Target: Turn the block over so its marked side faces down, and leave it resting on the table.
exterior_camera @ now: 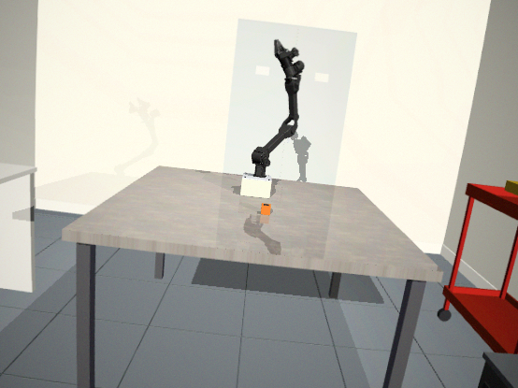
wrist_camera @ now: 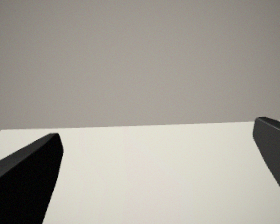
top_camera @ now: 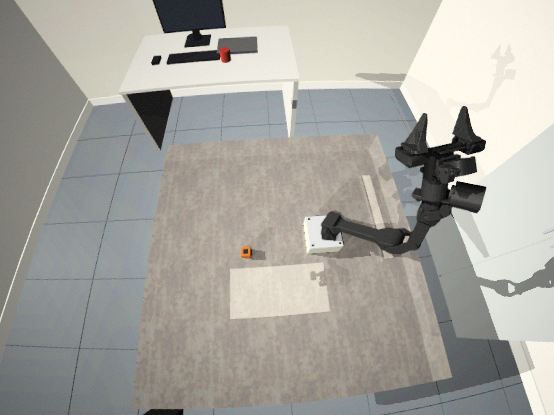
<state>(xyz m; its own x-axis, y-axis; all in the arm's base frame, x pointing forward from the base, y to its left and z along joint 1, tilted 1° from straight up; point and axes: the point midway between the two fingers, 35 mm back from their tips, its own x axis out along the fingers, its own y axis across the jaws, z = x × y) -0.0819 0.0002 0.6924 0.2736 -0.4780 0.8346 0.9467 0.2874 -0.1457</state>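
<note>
Office-like room with computer desk point(top_camera: 260, 68).

no readable lettering, numbers, labels, brands or signs appear in the room; the two pale plates on the grey double door point(exterior_camera: 290, 113) carry nothing legible, and the dark monitor point(top_camera: 189, 10) on the white desk shows no text.

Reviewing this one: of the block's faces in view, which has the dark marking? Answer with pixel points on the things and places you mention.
The top face of the orange block point(top_camera: 246, 252) point(exterior_camera: 266, 209): it shows a dark square, while the side toward the exterior camera is plain orange.
</note>
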